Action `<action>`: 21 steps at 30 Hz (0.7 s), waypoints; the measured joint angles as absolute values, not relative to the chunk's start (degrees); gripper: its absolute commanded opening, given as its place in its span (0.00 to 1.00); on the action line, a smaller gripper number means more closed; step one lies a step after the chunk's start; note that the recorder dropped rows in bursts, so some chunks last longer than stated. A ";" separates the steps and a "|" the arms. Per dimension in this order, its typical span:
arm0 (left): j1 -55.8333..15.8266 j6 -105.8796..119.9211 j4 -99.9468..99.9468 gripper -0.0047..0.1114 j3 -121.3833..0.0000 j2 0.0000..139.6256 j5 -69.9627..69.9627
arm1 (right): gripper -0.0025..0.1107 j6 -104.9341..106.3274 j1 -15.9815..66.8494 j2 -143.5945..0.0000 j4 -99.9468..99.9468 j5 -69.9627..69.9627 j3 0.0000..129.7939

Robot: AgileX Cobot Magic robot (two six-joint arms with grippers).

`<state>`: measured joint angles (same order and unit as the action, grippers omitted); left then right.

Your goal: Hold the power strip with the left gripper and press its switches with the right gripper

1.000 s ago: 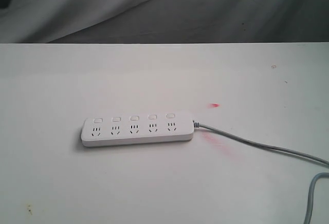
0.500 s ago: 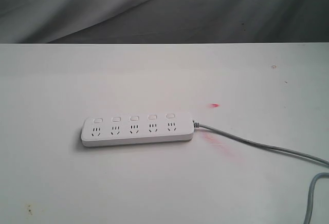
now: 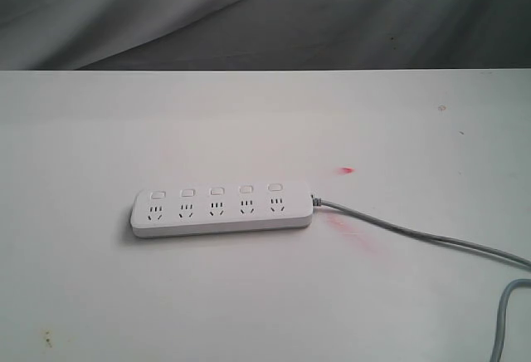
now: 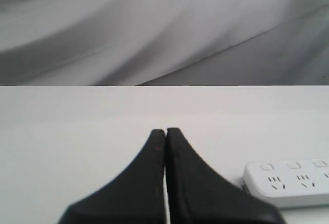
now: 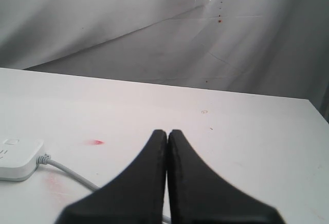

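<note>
The white power strip (image 3: 222,209) lies flat on the white table (image 3: 249,295), its five small switches (image 3: 216,190) in a row above the sockets. Its grey cable (image 3: 415,236) runs off to the right. Neither gripper shows in the exterior view. In the left wrist view my left gripper (image 4: 165,130) is shut and empty, with the strip's end (image 4: 288,182) off to one side, apart from it. In the right wrist view my right gripper (image 5: 167,131) is shut and empty; the strip's cable end (image 5: 18,160) and cable (image 5: 67,172) lie beside it, not touching.
A small red mark (image 3: 347,169) and a pink smear (image 3: 353,233) stain the table near the strip's cable end. Grey draped cloth (image 3: 332,13) hangs behind the table's far edge. The cable loops back at the front right corner (image 3: 506,320).
A dark shape at the upper left edge of the exterior view one second ago is gone. The power strip and cable have not moved.
</note>
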<state>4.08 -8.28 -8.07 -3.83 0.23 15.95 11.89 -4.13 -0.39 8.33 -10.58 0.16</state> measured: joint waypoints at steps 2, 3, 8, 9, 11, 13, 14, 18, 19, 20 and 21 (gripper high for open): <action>3.15 -8.28 -8.07 0.04 -3.69 0.23 17.27 | 0.02 11.89 -4.13 -0.39 8.33 -10.58 0.16; 2.72 -8.28 -8.07 0.04 -3.56 0.23 17.94 | 0.02 11.89 -4.13 -0.39 8.33 -10.58 0.16; 2.61 -8.28 -8.07 0.04 -3.56 0.23 18.18 | 0.02 11.89 -4.13 -0.39 8.33 -10.58 0.16; 2.61 -8.28 -8.07 0.04 -3.56 0.23 18.18 | 0.02 11.89 -4.13 -0.39 8.33 -10.58 0.16; 2.61 -8.39 -8.07 0.04 -3.56 0.23 18.18 | 0.02 11.89 -4.13 -0.39 8.33 -10.58 0.16; 2.61 -8.39 -8.07 0.04 -3.56 0.23 18.29 | 0.02 11.89 -4.13 -0.39 8.33 -10.58 0.16; 2.61 -8.39 -8.07 0.04 -3.56 0.23 18.29 | 0.02 11.89 -4.13 -0.39 8.33 -10.58 0.16; 2.61 -8.39 -8.07 0.04 -3.56 0.23 18.29 | 0.02 11.89 -4.13 -0.39 8.33 -10.58 0.16; 2.61 -8.39 -8.07 0.04 -3.56 0.23 18.29 | 0.02 11.89 -4.13 -0.39 8.33 -10.58 0.16; 2.61 -8.39 -8.07 0.04 -3.56 0.23 18.29 | 0.02 11.89 -4.13 -0.39 8.33 -10.58 0.16; 2.61 -8.39 -8.07 0.04 -3.56 0.23 18.40 | 0.02 11.89 -4.13 -0.39 8.33 -10.58 0.16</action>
